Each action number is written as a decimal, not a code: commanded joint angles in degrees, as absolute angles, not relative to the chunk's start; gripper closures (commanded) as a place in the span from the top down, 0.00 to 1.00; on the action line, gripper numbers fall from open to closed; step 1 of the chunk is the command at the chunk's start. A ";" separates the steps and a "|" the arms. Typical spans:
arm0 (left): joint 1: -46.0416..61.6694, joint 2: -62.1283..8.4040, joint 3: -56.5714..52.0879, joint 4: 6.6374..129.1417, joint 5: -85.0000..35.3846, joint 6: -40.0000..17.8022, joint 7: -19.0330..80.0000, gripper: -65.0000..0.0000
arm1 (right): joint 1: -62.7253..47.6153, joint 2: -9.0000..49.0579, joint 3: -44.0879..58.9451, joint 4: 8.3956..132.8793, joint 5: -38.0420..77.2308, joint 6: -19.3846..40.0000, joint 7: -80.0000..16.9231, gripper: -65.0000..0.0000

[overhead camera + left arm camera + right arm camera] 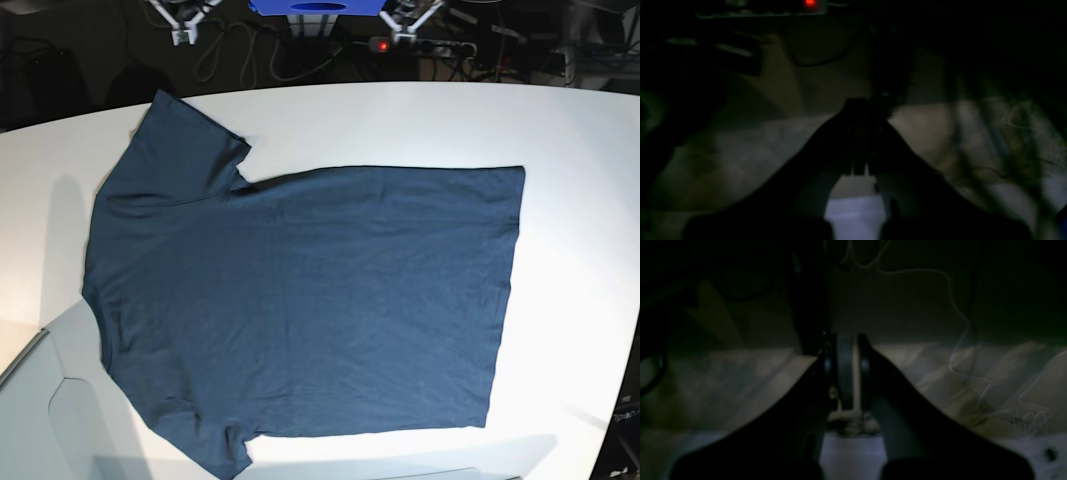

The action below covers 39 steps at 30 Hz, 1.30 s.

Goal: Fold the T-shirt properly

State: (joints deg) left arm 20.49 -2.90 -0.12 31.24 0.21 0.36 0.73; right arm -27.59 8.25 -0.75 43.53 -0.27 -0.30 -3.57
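The dark navy T-shirt (300, 300) lies spread flat on the white table (580, 130), neck end to the left, hem to the right, one sleeve at the upper left and one at the bottom left. It does not show in the dark wrist views. My left gripper (863, 133) is off the shirt at the table's far edge (408, 22), its jaws together and empty. My right gripper (845, 373) is at the far edge too (183, 20), with only a thin slit between its jaws and nothing held.
A power strip with a red light (381, 45) and cables lie on the dark floor behind the table; the light also shows in the left wrist view (810, 3). A blue box (315, 8) stands between the arms. A thin white cable (953, 306) hangs in the right wrist view.
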 commanded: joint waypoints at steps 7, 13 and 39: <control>36.44 -5.14 -0.31 60.26 0.04 0.04 8.31 0.00 | -44.35 14.02 -0.31 70.73 0.04 0.04 -3.56 0.00; 45.41 -6.90 -0.40 82.15 0.04 0.04 12.18 0.00 | -53.41 16.40 1.36 91.56 0.13 -0.04 -13.67 0.00; 45.76 -4.97 -19.74 111.96 -13.32 -0.04 13.23 0.54 | -52.09 16.13 8.40 121.27 -0.04 0.13 -27.38 0.59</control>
